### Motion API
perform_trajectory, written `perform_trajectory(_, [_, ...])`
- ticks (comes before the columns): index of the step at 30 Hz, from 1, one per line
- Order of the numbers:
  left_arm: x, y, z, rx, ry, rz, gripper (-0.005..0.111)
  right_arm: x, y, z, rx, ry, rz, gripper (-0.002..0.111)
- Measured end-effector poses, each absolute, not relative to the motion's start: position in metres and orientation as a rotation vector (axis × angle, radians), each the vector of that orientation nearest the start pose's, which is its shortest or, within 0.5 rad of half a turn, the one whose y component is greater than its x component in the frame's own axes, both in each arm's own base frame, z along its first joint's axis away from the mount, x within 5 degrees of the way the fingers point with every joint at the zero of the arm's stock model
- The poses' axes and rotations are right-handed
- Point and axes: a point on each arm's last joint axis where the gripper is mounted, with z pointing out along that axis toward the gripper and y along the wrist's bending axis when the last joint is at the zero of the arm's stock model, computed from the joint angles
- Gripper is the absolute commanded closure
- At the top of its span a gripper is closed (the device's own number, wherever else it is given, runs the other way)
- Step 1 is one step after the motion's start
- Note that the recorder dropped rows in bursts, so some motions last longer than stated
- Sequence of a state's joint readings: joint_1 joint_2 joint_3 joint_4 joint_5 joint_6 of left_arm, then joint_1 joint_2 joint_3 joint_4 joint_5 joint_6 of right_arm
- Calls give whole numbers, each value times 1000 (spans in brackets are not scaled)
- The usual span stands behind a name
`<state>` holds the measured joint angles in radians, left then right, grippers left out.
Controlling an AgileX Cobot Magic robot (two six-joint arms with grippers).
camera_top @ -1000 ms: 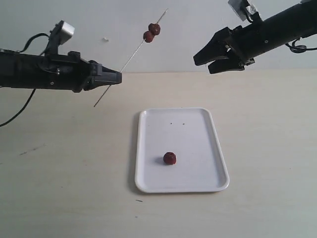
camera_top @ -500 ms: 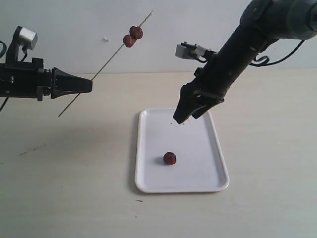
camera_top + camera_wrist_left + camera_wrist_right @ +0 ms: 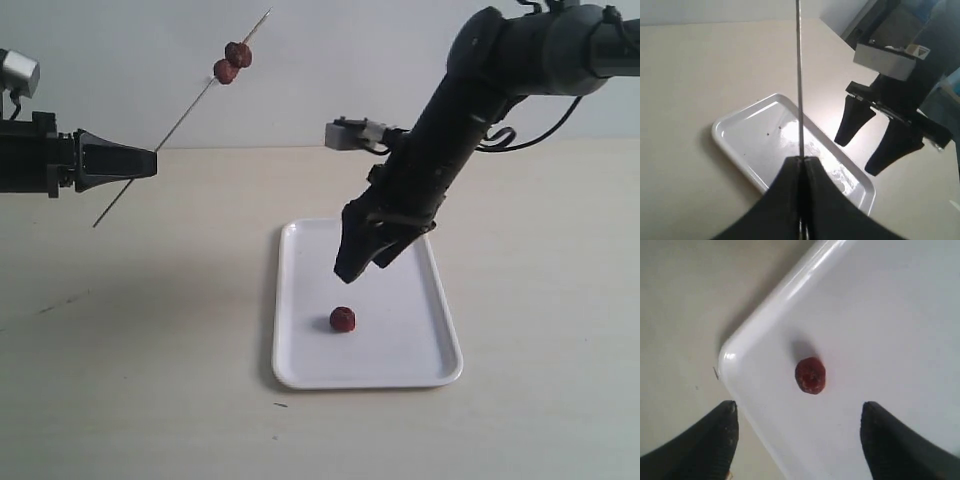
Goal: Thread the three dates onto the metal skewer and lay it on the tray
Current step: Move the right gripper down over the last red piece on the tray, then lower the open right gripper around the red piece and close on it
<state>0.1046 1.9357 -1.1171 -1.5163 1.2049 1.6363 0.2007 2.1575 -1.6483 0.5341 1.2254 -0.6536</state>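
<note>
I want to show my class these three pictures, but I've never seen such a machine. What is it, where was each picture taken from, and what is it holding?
It is a robot with two black arms, each ending in a two-fingered gripper. One picture comes from a camera facing the table; the other two come from cameras on the wrists. The left gripper is shut on a thin metal skewer with two dates threaded near its upper end. The right gripper, open, hangs above a white tray where the third date lies.
</note>
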Motion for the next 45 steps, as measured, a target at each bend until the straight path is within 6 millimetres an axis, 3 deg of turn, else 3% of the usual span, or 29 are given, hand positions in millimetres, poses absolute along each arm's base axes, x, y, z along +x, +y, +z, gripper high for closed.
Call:
perform_trajectory(6, [366, -47, 197, 613, 1960, -1228, 107, 394, 152, 168, -1175, 2896, 518, 47])
perform_trajectory(16, [366, -47, 197, 633, 1952, -1217, 107, 386, 182, 166, -1872, 2432, 326, 47])
perform_trajectory(21, [366, -47, 197, 633, 1952, -1217, 107, 388, 177, 165, -1963, 2374, 237, 47])
perform_trajectory(24, [366, -47, 197, 633, 1952, -1217, 107, 389, 178, 165, -1796, 2504, 240, 47])
perform_trajectory(29, [366, -47, 197, 634, 1951, -1215, 107, 393, 180, 166, -1275, 2780, 266, 47])
perform_trajectory(37, [366, -47, 197, 634, 1951, -1215, 107, 396, 182, 166, -740, 2958, 296, 47])
perform_trajectory(45, [366, -47, 197, 634, 1951, -1215, 107, 396, 186, 167, -530, 2994, 375, 47])
